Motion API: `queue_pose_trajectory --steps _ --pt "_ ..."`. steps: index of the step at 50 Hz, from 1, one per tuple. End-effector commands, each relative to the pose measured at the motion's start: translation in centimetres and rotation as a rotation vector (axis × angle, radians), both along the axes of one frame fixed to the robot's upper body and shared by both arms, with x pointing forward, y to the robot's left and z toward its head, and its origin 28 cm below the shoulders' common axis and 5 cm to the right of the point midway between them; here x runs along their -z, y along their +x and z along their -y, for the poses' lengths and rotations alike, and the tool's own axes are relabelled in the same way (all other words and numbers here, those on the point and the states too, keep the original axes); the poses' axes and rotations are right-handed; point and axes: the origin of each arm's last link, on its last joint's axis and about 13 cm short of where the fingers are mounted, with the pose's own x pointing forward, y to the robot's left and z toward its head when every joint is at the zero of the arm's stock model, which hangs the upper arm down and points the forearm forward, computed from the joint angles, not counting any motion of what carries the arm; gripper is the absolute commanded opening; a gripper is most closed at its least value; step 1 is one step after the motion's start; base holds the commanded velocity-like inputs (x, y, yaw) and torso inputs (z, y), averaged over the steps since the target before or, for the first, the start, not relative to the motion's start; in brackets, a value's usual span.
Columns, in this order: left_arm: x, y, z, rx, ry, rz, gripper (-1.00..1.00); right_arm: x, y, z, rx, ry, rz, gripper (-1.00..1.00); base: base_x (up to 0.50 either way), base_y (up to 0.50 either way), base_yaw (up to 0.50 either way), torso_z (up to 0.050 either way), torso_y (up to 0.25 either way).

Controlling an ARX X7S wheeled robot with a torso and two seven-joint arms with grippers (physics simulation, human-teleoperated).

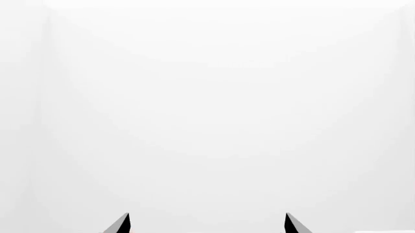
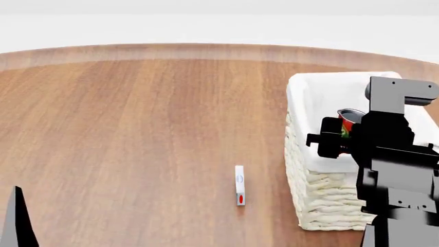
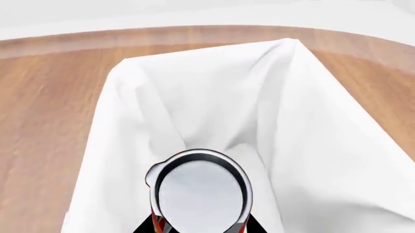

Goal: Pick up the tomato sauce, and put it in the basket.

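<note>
Tomato sauce (image 3: pixel 201 194) hangs above basket (image 3: pixel 214 97) lining.

Wooden table (image 2: pixel 137 128) is filling most of the view, its far edge curving across the top. Basket (image 2: pixel 322 200) is standing at the table's right side, cream rope walls showing below a white cloth lining folded over the rim. Right gripper (image 2: pixel 341 135) is reaching over the basket's open top, clamping the tomato sauce (image 2: pixel 348 121), red and green label showing, round end up. Small white object with a red mark (image 2: pixel 239 185) is lying on the table near the basket's left wall, apart from it. Dark tip of left gripper (image 2: pixel 17 221) is showing at the near left corner
</note>
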Motion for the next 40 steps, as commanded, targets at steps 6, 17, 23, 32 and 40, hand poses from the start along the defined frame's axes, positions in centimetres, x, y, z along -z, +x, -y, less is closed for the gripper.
queue_pose_trajectory --steps 6,17,23,32,40 --pt "-0.02 0.07 0.05 0.000 0.002 -0.001 1.00 -0.35 0.21 0.21 -0.003 -0.030 0.040 -1.00 0.00 0.00 0.00 0.000 0.002" --pt "0.07 0.02 0.07 0.003 0.003 -0.001 1.00 -0.53 0.40 0.19 -0.010 -0.038 0.079 -1.00 0.00 0.00 0.00 0.000 0.000" --pt "0.12 0.02 0.09 0.002 0.003 -0.002 1.00 -0.51 0.42 0.20 -0.013 -0.039 0.086 -1.00 0.00 0.00 0.00 0.000 0.000" --pt "0.08 -0.02 0.07 0.002 0.003 -0.001 1.00 -0.80 0.54 0.28 -0.003 -0.032 0.111 1.00 0.00 0.00 0.00 0.000 0.000" --pt "0.09 -0.09 0.02 0.002 0.001 -0.001 1.00 -0.81 0.55 0.27 -0.005 -0.036 0.111 1.00 0.00 0.00 0.00 0.000 0.000"
